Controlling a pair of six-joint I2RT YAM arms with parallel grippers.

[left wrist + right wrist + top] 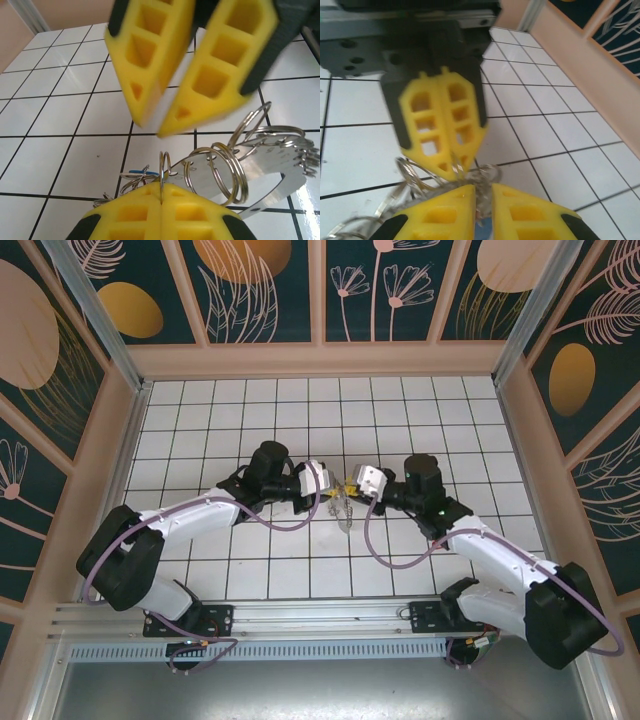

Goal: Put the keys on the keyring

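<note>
Both grippers meet over the middle of the tiled floor. My left gripper is shut on one small wire loop of the keyring, a silvery band fringed with loops that hangs below it. My right gripper faces it tip to tip, its jaws a narrow gap apart with nothing pinched between them in the left wrist view. A key with a bluish tag hangs among the loops, and its blue shows through the right gripper's gap. Other keys are too small to make out.
White tiled floor with black grout lines spreads all round. Peach wooden walls with dark patterned panels close it in at the back and both sides. A metal rail with the arm bases runs along the near edge.
</note>
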